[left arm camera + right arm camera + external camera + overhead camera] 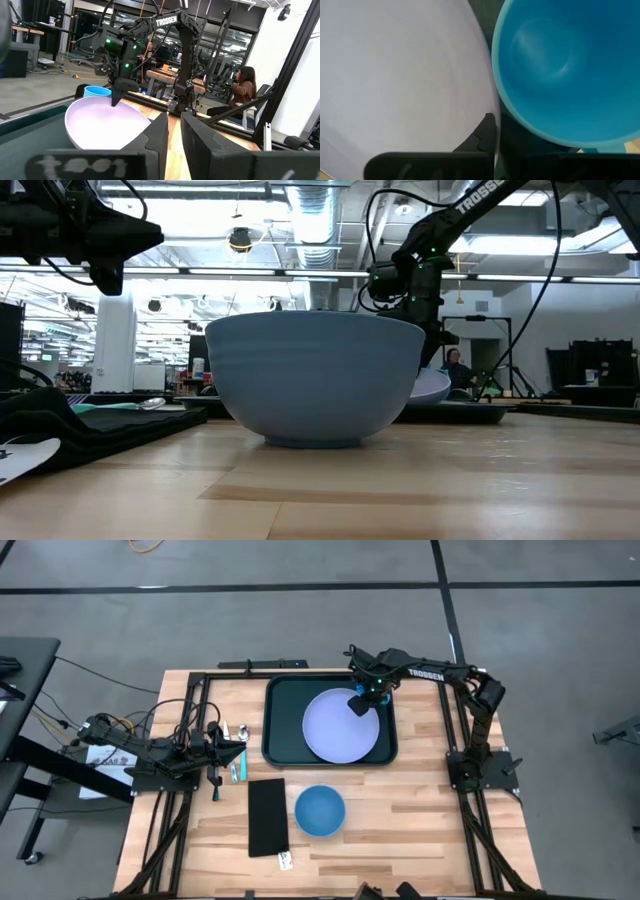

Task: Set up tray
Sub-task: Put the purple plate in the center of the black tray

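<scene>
napkin [267, 816]: flat black rectangle on the near part of the table [420, 830], left of the blue bowl; small white tag at its near end.
blue bowl [320, 811]: upright on bare wood, just near of the tray, apart from it; fills the middle of the low view [315, 378].
left gripper [238, 755]: high over the left side of the table, left of the tray, pointed toward it; fingers [200, 145] close together with a narrow gap, nothing visible between them.
cutlery: spoon [242, 731] and teal-handled pieces [238, 771] lying beside the left gripper, between it and the tray's left rim.
tray [284, 710]: dark green-black, rounded corners, raised rim; flat on the far centre of the table, long side across.
lavender plate [335, 730]: inside the tray, right of its middle; tilted, its right edge lifted, near-left edge down on the tray floor [100, 125].
right gripper [360, 705]: over the tray's far right part, at the plate's right edge; fingers [487, 131] closed together, pinching the plate rim.
blue cup [565, 65]: upright, open top, just beside the plate's raised edge, at the tray's far right corner; mostly hidden under the right gripper in the high view.
right arm [450, 675]: reaches in from the table's right side toward the tray.
background: person seated beyond the table in the left wrist view [242, 90].
</scene>
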You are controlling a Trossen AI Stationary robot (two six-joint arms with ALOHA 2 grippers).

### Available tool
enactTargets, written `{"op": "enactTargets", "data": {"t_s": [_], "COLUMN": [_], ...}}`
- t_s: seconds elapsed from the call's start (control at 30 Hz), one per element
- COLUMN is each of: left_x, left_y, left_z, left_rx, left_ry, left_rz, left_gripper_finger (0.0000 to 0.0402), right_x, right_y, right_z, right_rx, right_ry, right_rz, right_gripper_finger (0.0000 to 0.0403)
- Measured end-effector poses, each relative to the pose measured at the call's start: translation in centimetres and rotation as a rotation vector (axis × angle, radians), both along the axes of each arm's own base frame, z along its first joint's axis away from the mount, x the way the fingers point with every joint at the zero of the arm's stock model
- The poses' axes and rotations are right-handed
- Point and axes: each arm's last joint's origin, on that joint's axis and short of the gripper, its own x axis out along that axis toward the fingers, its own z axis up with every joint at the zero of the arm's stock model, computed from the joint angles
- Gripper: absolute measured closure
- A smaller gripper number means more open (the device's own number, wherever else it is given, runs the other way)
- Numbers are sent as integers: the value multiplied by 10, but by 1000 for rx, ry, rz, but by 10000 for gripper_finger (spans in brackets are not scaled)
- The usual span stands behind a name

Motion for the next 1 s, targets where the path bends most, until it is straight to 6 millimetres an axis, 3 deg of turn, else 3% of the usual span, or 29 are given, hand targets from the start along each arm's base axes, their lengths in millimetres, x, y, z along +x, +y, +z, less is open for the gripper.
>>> {"op": "enactTargets", "data": {"t_s": [0.7, 1.0], "left_x": [0, 0], "left_y": [0, 0], "left_z": [0, 0], "left_rx": [0, 0], "left_ry": [0, 0], "left_rz": [0, 0], "left_gripper_finger": [360, 360], "right_x": [5, 5], "right_y": [6, 5], "right_z": [0, 0], "right_rx": [-46, -60], "right_ry": [23, 25], "right_rz": [1, 24], "right_gripper_finger": [393, 368]}}
